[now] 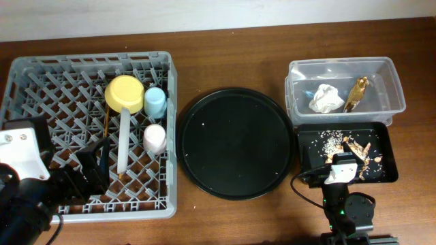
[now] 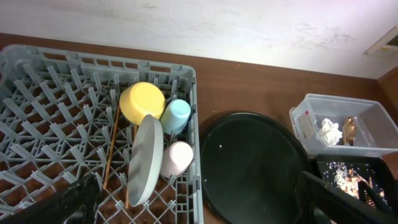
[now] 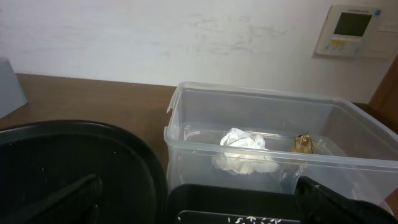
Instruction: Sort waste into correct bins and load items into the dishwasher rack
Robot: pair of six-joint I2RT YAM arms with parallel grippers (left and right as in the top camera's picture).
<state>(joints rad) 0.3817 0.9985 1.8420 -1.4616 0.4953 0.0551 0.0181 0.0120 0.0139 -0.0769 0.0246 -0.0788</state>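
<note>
Finding no readable text or numbers, spotting tiny print on wall control panel (image 3: 352, 30), coming out too blurred

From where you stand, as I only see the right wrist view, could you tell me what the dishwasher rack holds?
Observer: The dishwasher rack holds the yellow bowl, blue cup, pink cup, plate standing on edge, and chopsticks.
Operator: Thank you. What lies in the black tray beside my clear tub?
Observer: Loose beige food scraps lie scattered in it.
Operator: And the left gripper, please?
Observer: It is open and empty, above the rack's near side.
</note>
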